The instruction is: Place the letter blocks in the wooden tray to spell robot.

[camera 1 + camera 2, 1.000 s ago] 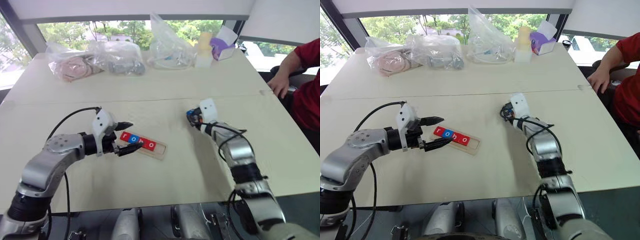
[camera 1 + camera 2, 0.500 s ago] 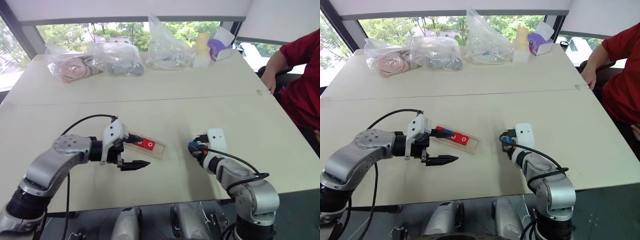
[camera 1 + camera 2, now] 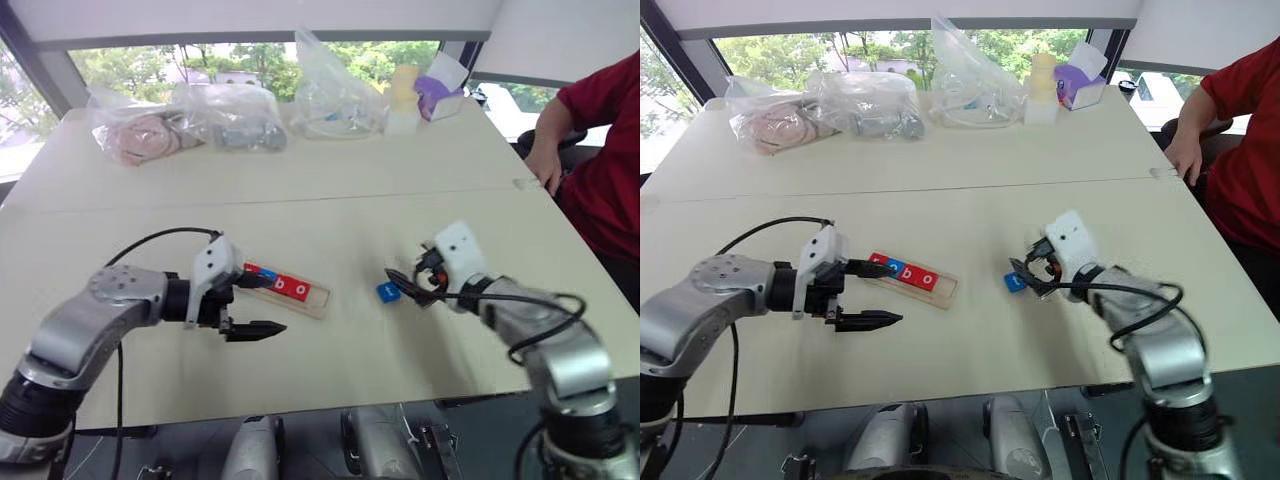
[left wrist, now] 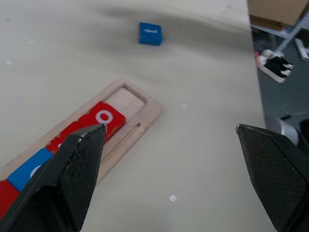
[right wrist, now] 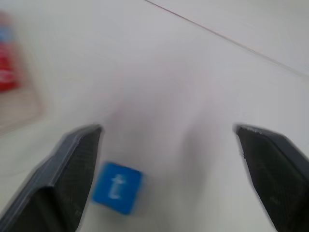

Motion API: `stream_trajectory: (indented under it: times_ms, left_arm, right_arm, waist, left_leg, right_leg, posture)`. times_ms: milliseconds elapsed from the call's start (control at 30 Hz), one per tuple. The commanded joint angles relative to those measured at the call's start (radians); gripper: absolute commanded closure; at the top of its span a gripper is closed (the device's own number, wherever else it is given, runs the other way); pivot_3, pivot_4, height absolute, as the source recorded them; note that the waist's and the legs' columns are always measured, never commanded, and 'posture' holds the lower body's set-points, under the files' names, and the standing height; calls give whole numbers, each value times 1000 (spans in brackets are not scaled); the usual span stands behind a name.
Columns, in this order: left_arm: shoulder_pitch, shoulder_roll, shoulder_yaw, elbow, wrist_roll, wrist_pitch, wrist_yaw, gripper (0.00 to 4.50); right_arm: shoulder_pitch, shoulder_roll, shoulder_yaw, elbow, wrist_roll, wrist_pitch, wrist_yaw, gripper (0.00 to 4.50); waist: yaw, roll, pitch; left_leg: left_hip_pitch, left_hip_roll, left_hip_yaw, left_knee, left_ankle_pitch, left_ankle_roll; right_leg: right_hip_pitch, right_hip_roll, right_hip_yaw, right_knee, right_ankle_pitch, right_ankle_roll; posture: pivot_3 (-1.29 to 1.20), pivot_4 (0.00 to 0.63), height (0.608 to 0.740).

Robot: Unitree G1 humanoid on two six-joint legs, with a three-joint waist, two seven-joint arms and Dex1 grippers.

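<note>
The wooden tray [image 3: 318, 298] lies slantwise on the table in front of me. It holds several red and blue letter blocks [image 3: 283, 286], and the slot at its right end [image 4: 126, 99] is empty. A blue "t" block [image 3: 388, 292] lies loose on the table to the right of the tray, also seen as the blue block [image 5: 117, 187]. My right gripper [image 3: 408, 284] hangs open just right of that block, not touching it. My left gripper [image 3: 268, 304] is open at the tray's left end, one finger over the blocks and the other in front of the tray.
Clear plastic bags [image 3: 230, 115] and a purple box [image 3: 440, 92] line the far side of the table. A person in a red sleeve [image 3: 600, 150] sits at the right edge, a hand [image 3: 545, 162] resting on the table. A seam crosses the tabletop beyond the tray.
My right gripper carried the blue "t" block back toward me, then opened and let it go onto the table right of the tray. The left gripper stayed open by the tray.
</note>
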Motion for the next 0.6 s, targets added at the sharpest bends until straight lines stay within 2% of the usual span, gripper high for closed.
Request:
stream_trajectory:
  times_ms: [33,167,400,600]
  left_arm:
    - [-25,41,27,-44,-39,7,-58,0]
    - [-53,60,42,-47,-70,30,-70,0]
    - [21,66,79,-93,-91,41,-43,0]
    - [114,84,135,-172,-118,55,-12,0]
  right_arm:
    - [-3,-102,-8,179,46,-267,314,10]
    - [-70,-206,155,416,-106,-571,520,10]
    - [-319,-92,287,852,-244,-940,613,10]
    - [-434,-20,320,1085,-277,-1079,672,10]
  waist:
    - [2,0,0]
    - [1,0,0]
    - [-7,0,1]
    - [2,0,2]
  left_leg:
    - [0,0,0,0,0,0]
    - [0,0,0,1,0,0]
    - [2,0,1,2,0,0]
    - [1,0,1,2,0,0]
  right_leg:
    - [0,0,-1,0,0,1]
    - [0,0,-1,1,0,0]
    - [0,1,2,4,1,-1]
    - [0,-1,1,3,0,0]
  posture:
    - [0,150,735]
    - [0,150,735]
    - [0,150,735]
    - [0,150,735]
